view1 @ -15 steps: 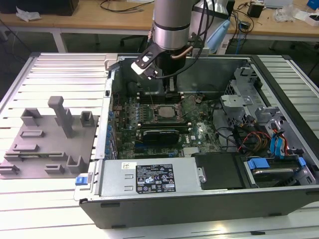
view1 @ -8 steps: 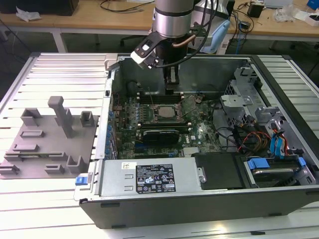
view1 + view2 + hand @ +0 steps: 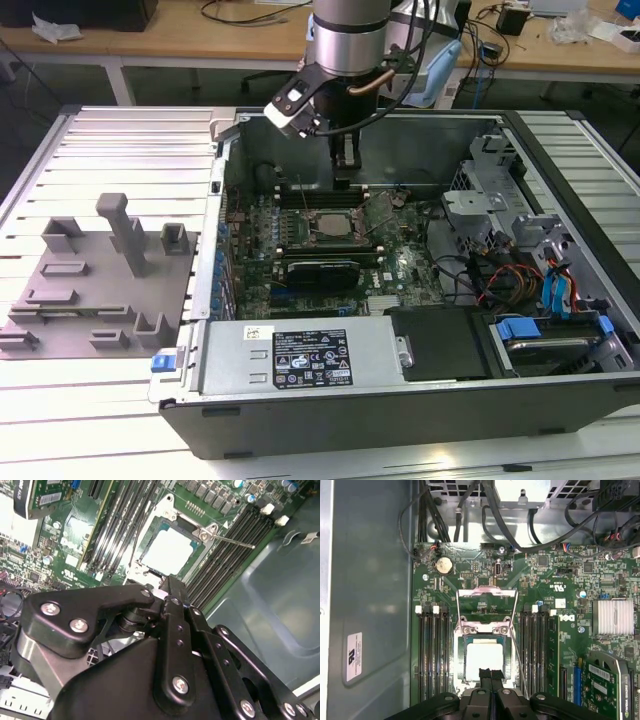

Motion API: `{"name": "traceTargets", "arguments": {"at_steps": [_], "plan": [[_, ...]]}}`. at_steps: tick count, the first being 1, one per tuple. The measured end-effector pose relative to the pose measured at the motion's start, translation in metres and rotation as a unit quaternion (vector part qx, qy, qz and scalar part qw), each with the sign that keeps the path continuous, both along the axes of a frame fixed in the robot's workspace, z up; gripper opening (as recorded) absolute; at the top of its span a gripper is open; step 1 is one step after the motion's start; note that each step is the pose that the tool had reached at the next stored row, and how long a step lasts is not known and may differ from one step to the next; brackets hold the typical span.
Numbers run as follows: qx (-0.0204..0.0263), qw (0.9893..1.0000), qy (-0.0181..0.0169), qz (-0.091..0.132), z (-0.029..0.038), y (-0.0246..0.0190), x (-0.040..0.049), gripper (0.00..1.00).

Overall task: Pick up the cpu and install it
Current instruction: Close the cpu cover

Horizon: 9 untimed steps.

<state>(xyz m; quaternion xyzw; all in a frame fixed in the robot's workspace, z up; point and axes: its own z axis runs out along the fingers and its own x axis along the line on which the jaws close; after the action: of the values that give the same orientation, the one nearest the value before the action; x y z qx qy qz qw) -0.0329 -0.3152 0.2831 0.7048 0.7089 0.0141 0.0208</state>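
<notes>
Inside the open computer case [image 3: 400, 415], the cpu [image 3: 484, 662] is lying in the socket frame [image 3: 460, 655] of the green motherboard [image 3: 570, 645], seemingly seated flat. The hinged retention plate [image 3: 487, 605] is standing open. The gripper [image 3: 490, 672] is hovering just above the cpu's edge, its fingers pressing together and gripping nothing.

- Bright, even overhead light in the exterior view; the ribbed table [image 3: 90, 430] glares white along its near edge
- Inside the computer case [image 3: 420, 410] shadow dims the boards
- Glare washes the cpu [image 3: 484, 662] top white in the first wrist view
</notes>
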Motion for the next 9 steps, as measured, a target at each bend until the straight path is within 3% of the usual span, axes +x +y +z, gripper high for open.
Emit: {"name": "traceTargets", "arguments": {"at_steps": [9], "plan": [[0.0001,1.0000,0.0000,0.000,0.0000,0.0000,0.0216,0.11]]}}
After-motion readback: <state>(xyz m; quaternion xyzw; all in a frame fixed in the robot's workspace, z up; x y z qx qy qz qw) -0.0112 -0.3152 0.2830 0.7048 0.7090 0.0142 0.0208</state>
